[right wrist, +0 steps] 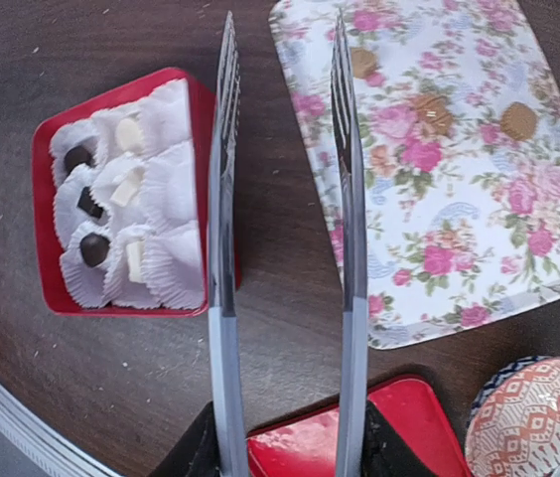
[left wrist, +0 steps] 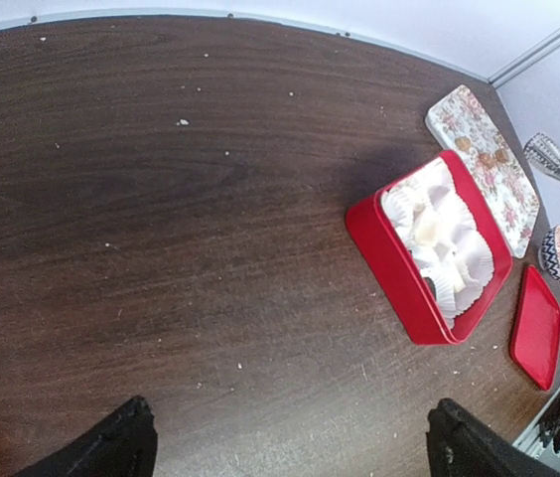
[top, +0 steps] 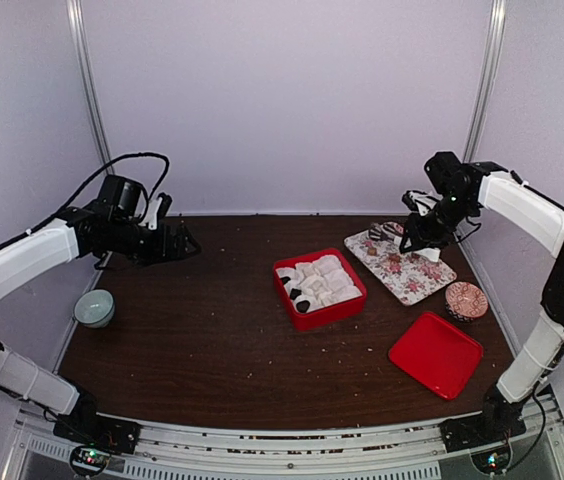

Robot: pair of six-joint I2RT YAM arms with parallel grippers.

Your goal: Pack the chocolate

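Three brown chocolate lumps (right wrist: 433,111) lie spread on the glossy floral tray (right wrist: 479,248), a rounded rectangle just right of the red box (right wrist: 47,238). Three darker ones (right wrist: 94,248) sit inside that box, each in a pleated white paper cup (right wrist: 176,179), with pale pieces (right wrist: 129,134) in neighbouring cups.

We get that count only from the right wrist view. From above, the box's contents blur to white with dark specks at its near left corner. In the left wrist view we see the cups but cannot pick out the dark lumps.

The right hand (right wrist: 283,30) holds metal tongs, their long, thin arms standing apart with nothing between them; in its own view they frame the strip of bench (top: 192,340) between box and tray. The left hand (top: 180,240), black and blunt, is spread wide and empty, well left of the box above the dark wood-grain surface.

Only the top view shows a pale round bowl (top: 94,308) far left of the box. A flat red lid (top: 436,353) lies to the box's near right, and a patterned bowl (top: 466,300) farther right.
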